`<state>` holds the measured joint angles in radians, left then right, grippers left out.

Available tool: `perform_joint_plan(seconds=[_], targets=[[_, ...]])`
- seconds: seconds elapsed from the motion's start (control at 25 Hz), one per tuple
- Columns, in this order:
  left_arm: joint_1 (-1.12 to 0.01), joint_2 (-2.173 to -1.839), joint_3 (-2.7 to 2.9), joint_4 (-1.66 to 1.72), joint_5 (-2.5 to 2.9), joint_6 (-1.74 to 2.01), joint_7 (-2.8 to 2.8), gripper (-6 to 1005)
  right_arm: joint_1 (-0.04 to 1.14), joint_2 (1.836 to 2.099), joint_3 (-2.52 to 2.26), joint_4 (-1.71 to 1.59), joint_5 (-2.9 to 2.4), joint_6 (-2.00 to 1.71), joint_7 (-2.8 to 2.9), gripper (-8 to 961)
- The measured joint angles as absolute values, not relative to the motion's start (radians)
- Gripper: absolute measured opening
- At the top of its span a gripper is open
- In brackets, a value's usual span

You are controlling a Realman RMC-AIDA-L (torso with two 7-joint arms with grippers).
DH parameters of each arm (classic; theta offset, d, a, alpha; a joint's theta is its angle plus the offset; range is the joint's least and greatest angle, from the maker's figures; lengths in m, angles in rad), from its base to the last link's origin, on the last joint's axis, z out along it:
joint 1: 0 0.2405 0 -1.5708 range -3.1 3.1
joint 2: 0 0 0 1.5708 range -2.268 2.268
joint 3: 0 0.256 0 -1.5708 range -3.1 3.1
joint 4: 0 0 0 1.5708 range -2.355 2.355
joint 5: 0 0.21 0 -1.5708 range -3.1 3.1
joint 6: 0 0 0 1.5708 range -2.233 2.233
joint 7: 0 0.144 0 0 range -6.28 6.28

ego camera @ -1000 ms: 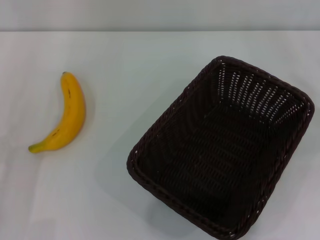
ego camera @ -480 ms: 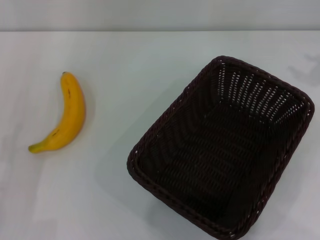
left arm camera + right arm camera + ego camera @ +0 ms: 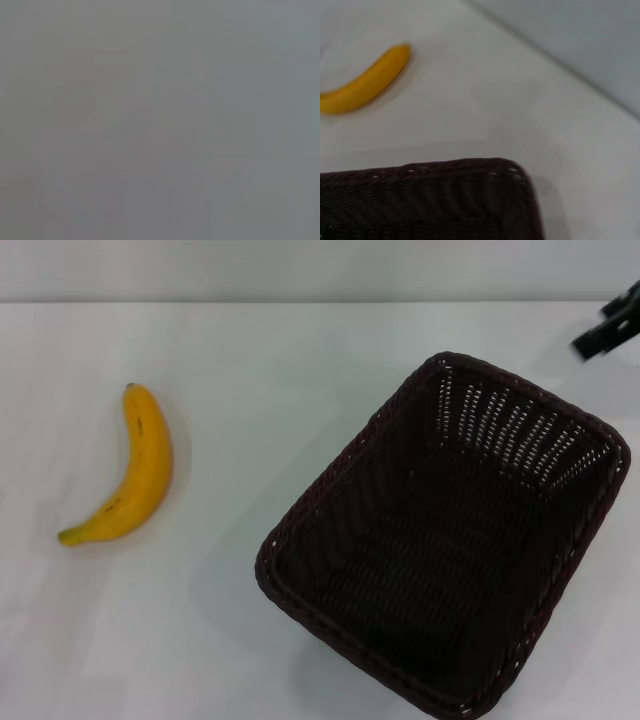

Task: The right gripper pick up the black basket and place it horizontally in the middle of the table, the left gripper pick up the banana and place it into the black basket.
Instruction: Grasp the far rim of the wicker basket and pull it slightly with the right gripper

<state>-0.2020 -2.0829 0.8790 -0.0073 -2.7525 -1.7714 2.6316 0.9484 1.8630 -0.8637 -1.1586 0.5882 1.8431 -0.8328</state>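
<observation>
The black basket point(image 3: 445, 535) sits empty on the right half of the white table point(image 3: 300, 360), turned at a slant; its rim also shows in the right wrist view point(image 3: 435, 172). The banana point(image 3: 135, 475) lies on the table at the left, apart from the basket, and shows in the right wrist view point(image 3: 362, 85). My right gripper point(image 3: 610, 330) enters at the far right edge, above and beyond the basket's far right corner, not touching it. My left gripper is out of view; the left wrist view shows only plain grey.
The table's far edge meets a grey wall point(image 3: 320, 270) at the back.
My right gripper has come into the head view at the far right edge; earlier only its shadow showed there. Basket and banana have not moved.
</observation>
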Motion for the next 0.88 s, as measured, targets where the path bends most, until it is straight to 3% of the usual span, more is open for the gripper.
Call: perform_joint_plan(seconds=[0.24,0.36,0.88], targets=[[-0.186,-2.083,0.879,-0.008,-2.752,-1.788,2.631,874,1.05,1.969,-0.884,-1.115,0.408,1.807,-0.822,671],[-0.178,-2.083,0.878,-0.008,-2.752,-1.793,2.631,873,1.071,2.003,-0.911,-1.107,0.332,1.773,-0.812,670],[-0.177,-2.08,0.873,0.01,-2.754,-1.792,2.641,870,1.213,2.004,-1.009,-0.746,0.27,1.583,-0.765,667]])
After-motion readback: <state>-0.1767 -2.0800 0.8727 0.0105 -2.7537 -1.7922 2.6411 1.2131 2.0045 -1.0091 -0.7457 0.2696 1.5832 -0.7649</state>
